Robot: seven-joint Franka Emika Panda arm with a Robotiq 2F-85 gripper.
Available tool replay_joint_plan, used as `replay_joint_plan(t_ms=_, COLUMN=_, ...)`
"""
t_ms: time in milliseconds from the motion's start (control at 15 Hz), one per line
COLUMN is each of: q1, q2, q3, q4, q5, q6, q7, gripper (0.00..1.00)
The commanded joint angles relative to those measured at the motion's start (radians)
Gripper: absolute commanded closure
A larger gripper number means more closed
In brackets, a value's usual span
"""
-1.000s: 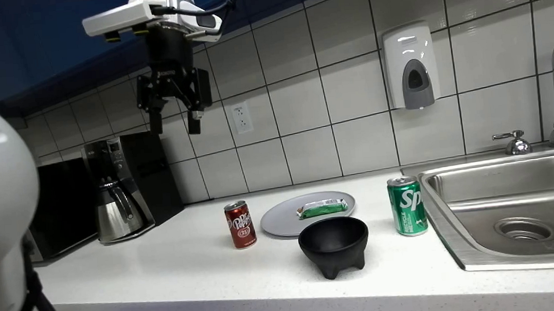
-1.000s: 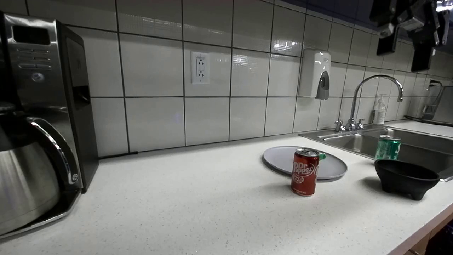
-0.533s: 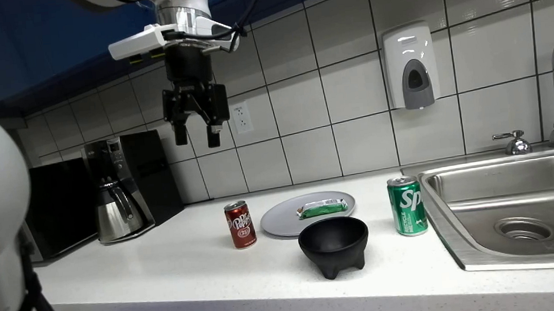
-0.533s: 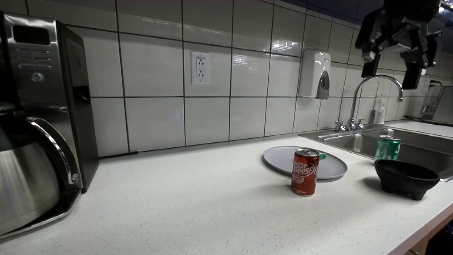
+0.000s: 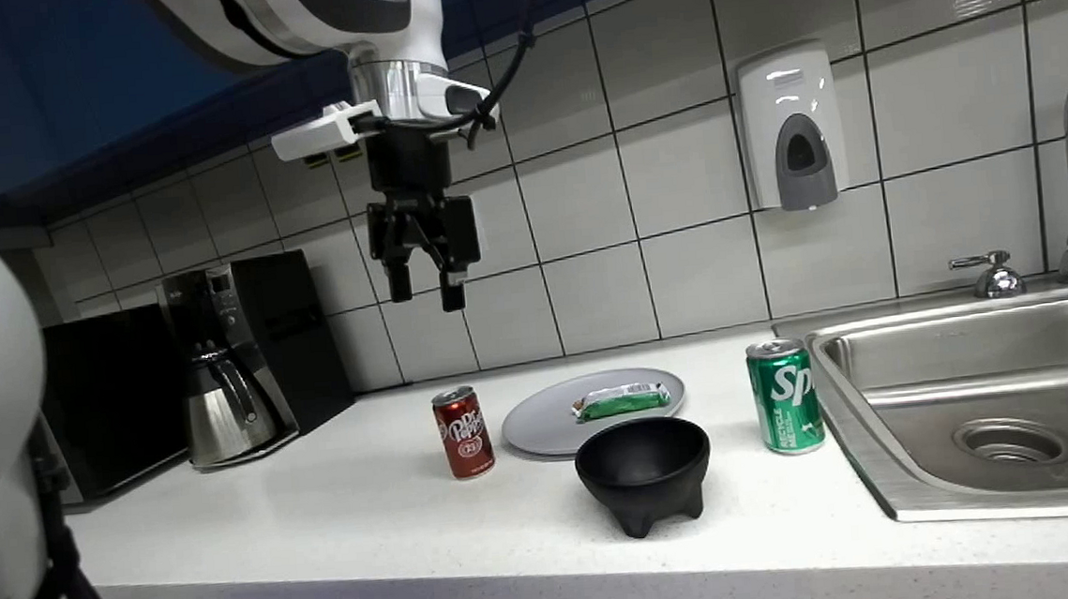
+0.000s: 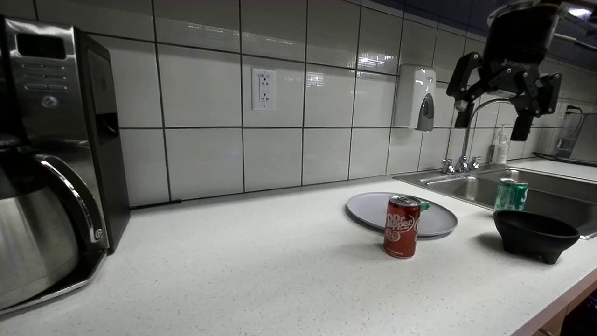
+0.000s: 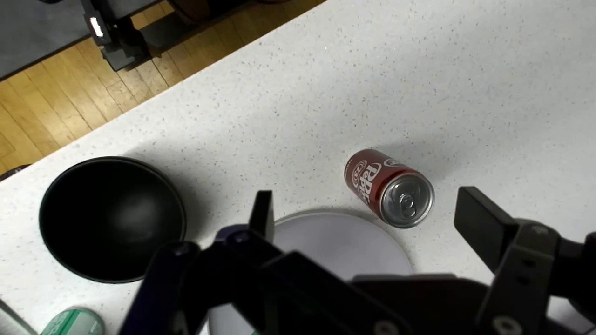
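Observation:
My gripper (image 5: pixel 426 294) (image 6: pixel 492 126) hangs high above the counter, fingers pointing down and wide apart, with nothing held. Below it, the red Dr Pepper can (image 5: pixel 463 433) (image 6: pixel 402 228) stands upright. In the wrist view that can (image 7: pixel 368 177) appears between the spread fingertips, well beneath them. Beside it lies a round grey plate (image 5: pixel 543 421) (image 7: pixel 335 242) bearing a green-and-white wrapped bar (image 5: pixel 621 401); the arm's fingers mostly cover the bar in the wrist view. A black footed bowl (image 5: pixel 641 480) (image 7: pixel 93 223) and a green Sprite can (image 5: pixel 785 399) (image 6: pixel 510 196) stand farther along.
A steel sink (image 5: pixel 848 428) with a tall faucet (image 6: pixel 466 135) adjoins the Sprite can. At the opposite end is a coffee maker (image 5: pixel 288 345) with a steel carafe (image 5: pixel 227 415). A soap dispenser (image 5: pixel 789 122) hangs on the tiled wall. Blue cabinets (image 5: pixel 107 104) overhang the counter.
The arm has come down and across toward the red can, moving right in one exterior picture and leftward in the opposite one. Its fingers stayed apart. Objects on the counter have not moved.

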Motion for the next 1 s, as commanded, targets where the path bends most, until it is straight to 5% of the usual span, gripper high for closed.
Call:
replay_joint_plan(t_ms=0, q1=-0.025, q2=0.075, q3=0.012, q4=0.033, q5=0.011, q6=0.047, q7=0.057, gripper=0.00)
replay_joint_plan(t_ms=933, q1=-0.030, q2=0.365, q3=-0.013, q4=0.227, q5=0.044, q6=0.156, q7=0.206, gripper=0.00)
